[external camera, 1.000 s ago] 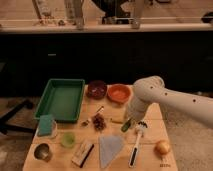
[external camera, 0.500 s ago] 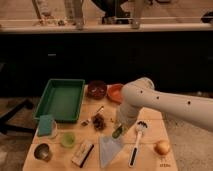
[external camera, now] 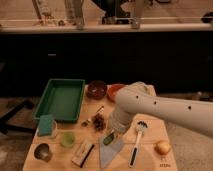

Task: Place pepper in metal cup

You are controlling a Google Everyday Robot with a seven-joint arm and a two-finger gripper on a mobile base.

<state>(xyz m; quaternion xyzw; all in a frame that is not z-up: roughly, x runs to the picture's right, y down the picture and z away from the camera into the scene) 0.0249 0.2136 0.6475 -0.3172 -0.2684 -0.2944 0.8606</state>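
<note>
The dark-green pepper hangs at the tip of my gripper, which is shut on it well above the table, over the top edge of a grey-blue cloth. My white arm reaches in from the right and hides the wrist. The small shiny metal cup stands at the table's front left corner, well to the left of the gripper. A light-green plastic cup stands between the two.
A green tray lies at the back left, with a teal sponge in front of it. A dark-brown bowl and an orange bowl stand at the back. Also present: a white brush, an onion, a small block and a dark cluster.
My gripper has moved left and toward the front of the table, carrying the pepper from beside the brush to over the cloth. The other objects have not moved.
</note>
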